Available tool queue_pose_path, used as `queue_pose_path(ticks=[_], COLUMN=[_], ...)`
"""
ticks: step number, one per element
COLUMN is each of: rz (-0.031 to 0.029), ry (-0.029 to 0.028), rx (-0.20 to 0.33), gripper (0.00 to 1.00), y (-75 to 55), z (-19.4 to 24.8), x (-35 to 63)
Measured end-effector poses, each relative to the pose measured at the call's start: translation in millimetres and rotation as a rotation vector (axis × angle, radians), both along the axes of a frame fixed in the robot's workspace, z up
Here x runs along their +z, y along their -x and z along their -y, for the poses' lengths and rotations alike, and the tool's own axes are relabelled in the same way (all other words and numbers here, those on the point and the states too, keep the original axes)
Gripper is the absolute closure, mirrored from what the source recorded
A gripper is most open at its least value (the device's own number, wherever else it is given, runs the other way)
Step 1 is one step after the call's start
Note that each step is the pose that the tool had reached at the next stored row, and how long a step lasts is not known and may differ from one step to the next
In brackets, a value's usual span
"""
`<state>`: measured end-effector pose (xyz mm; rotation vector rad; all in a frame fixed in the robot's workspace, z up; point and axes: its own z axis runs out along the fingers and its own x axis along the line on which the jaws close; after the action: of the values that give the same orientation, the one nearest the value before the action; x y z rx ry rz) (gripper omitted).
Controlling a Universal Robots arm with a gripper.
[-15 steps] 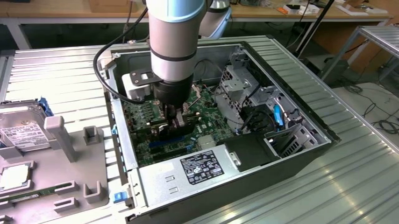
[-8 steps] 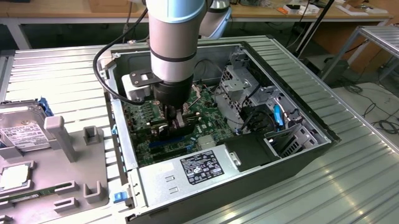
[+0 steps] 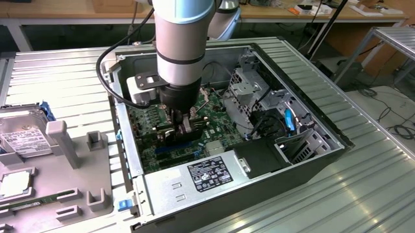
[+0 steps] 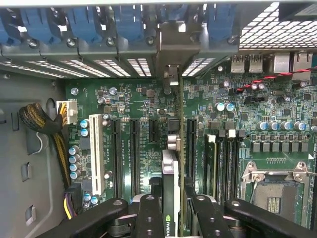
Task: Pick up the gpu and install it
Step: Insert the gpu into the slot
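Note:
The gpu [image 4: 170,184] stands on edge between my fingers, a thin black card seen along its top edge. Its silvery bracket [image 4: 171,47] reaches the rear slot openings of the open computer case [image 3: 311,111]. My gripper [image 4: 171,220] is shut on the gpu, one finger [image 4: 148,218] on each side. The card hangs low over the green motherboard [image 4: 247,124], in line with a long black expansion slot [image 4: 190,148]; I cannot tell whether it is seated. In the exterior view my gripper [image 3: 180,122] reaches down into the case, and the gpu [image 3: 170,135] shows as a dark shape under it.
A power supply [image 3: 207,177] fills the case's near corner, with a drive cage [image 3: 243,87] and cables [image 3: 269,121] beyond. A braided cable bundle [image 4: 37,119] lies beside a white slot [image 4: 95,148]. Outside the case, a grey fixture [image 3: 71,145] carries a hard drive [image 3: 23,138] and a green strip [image 3: 26,204].

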<state>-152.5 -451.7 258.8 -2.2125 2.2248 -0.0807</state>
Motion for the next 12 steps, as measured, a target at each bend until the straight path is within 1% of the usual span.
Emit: queue_pose_path(ticks=[3, 4, 8, 12], rz=[0.0, 0.0001, -0.0001, 0.0001], ry=[0.0001, -0.0001, 0.0006, 0.0012], rx=[0.0, -0.002, -0.005, -0.007], gripper=[0.73, 0.73, 0.73, 0.73], y=[0.0, 0.2, 0.4, 0.9], z=[0.0, 0.0, 0.0, -0.1], x=[1.5, 3.4, 3.5, 0.9])
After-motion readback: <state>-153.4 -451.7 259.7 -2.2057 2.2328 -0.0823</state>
